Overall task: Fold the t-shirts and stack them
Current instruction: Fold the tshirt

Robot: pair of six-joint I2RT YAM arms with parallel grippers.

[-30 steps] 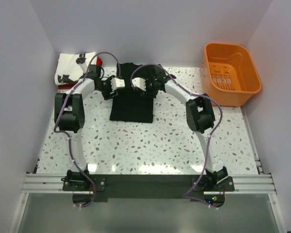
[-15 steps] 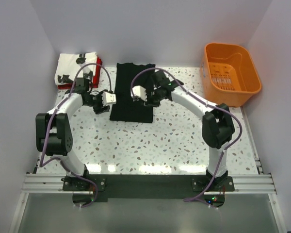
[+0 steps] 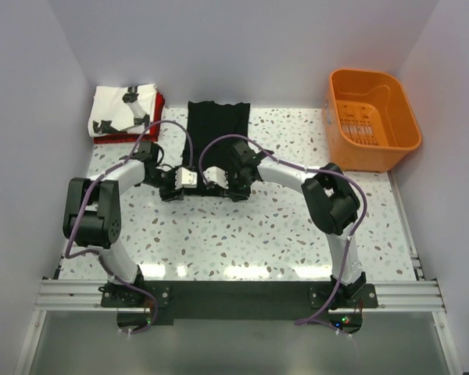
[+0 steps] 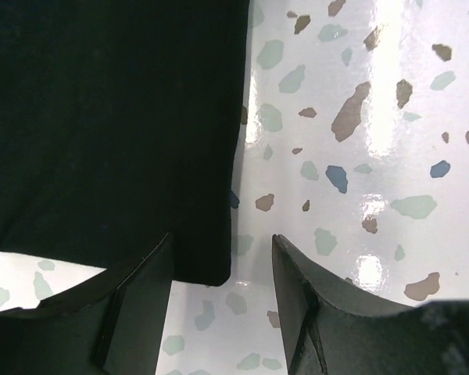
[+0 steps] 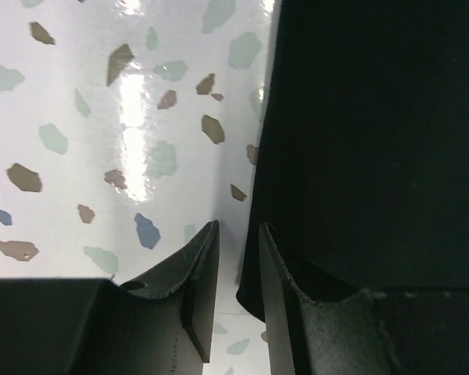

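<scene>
The black t-shirt (image 3: 217,129) lies folded into a long strip on the table, running from the back edge toward me. My left gripper (image 3: 177,189) is at its near left corner. It is open, and the cloth's corner (image 4: 207,262) lies between the fingers (image 4: 141,312). My right gripper (image 3: 235,190) is at the near right corner. Its jaws are a narrow gap apart, and the cloth's edge (image 5: 250,289) sits just inside them without being clamped. The white t-shirt with black figures (image 3: 121,112) lies folded on the red one (image 3: 158,104) at the back left.
An orange plastic basket (image 3: 373,148) stands at the back right. White walls close in the table on the left, right and back. The speckled tabletop (image 3: 242,234) lies bare in front of the grippers.
Both grippers have moved from about the middle of the black shirt toward me, down to its near corners. The shirt itself has stayed in place.
</scene>
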